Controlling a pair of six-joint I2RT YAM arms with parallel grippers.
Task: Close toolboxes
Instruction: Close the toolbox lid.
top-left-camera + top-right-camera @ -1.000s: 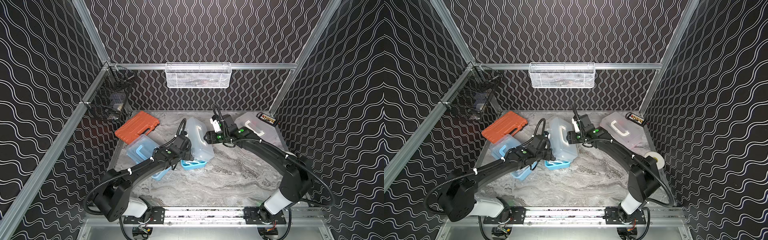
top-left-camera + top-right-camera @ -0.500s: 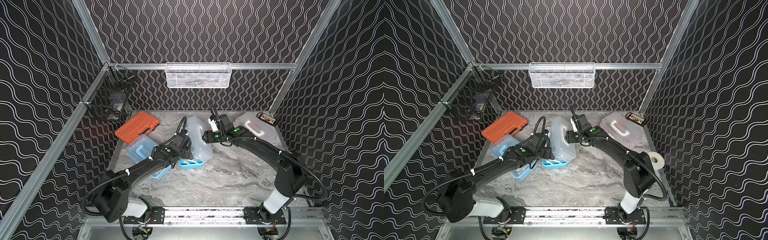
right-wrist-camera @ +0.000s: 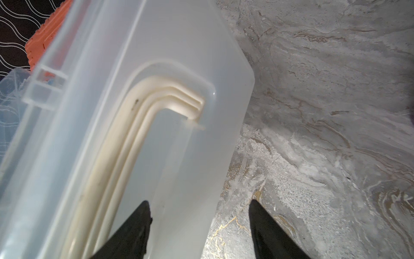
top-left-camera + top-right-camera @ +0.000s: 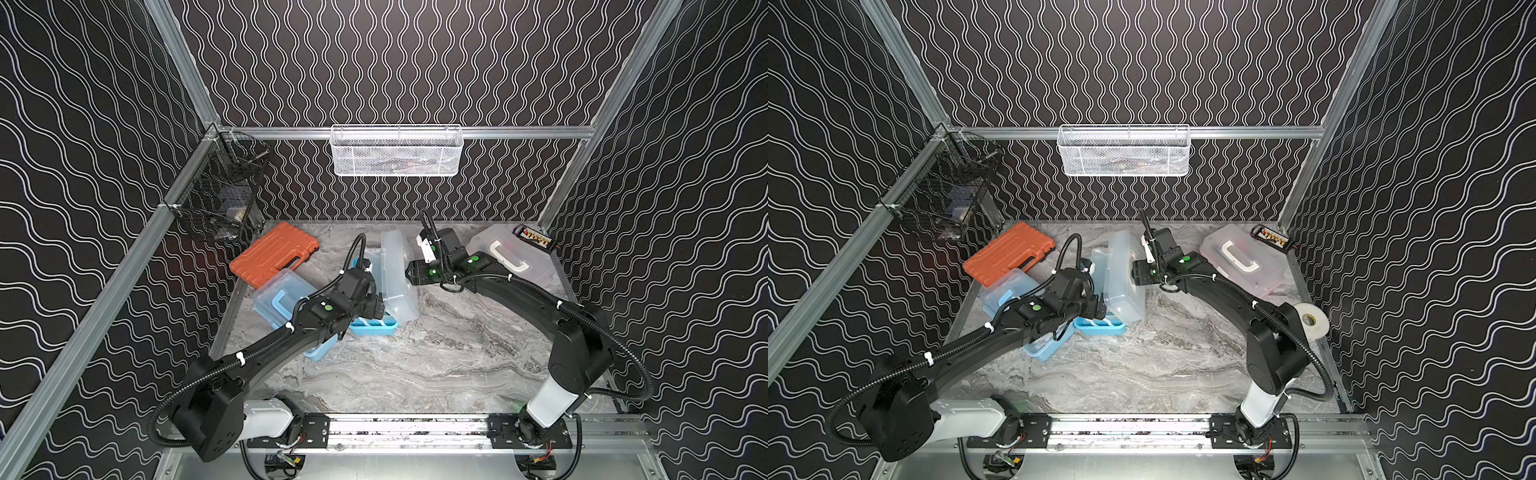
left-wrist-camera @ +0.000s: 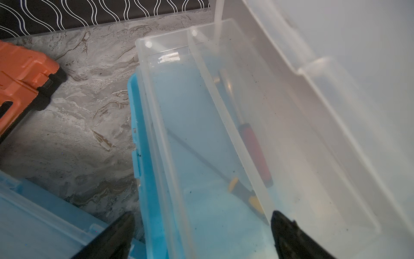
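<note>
Both top views are showing the open toolbox sitting mid-worktop, its light blue base (image 4: 372,328) (image 4: 1100,327) lying flat and its clear lid (image 4: 397,274) (image 4: 1122,274) standing nearly upright along the right side of the base. The left hand (image 4: 379,303) (image 4: 1100,303) is hovering at the base's near end with its fingers spread wide, grasping nothing. In the left wrist view that hand (image 5: 201,224) is straddling the corner of the base: one finger is hanging outside the blue wall and the other over the clear inner tray (image 5: 156,125). A red-handled tool (image 5: 255,154) is showing through the tray.

The right hand (image 4: 409,276) (image 4: 1134,276) is pointing at the outer face of the lid, released, with its fingers apart. In the right wrist view this hand (image 3: 199,210) is showing one finger in front of the lid beside the cream handle (image 3: 139,134) and the other over the bare worktop (image 3: 324,112). Whether a finger is touching the lid cannot be told.

A second blue toolbox (image 4: 282,299) (image 4: 1011,286) is lying partly under the left arm, just beside the open one, its lid down. The pink toolbox (image 4: 513,257) (image 4: 1241,257) is resting at the back right, lid down too. An orange case (image 4: 274,253) (image 4: 1008,253) is lying at the back left.
</note>
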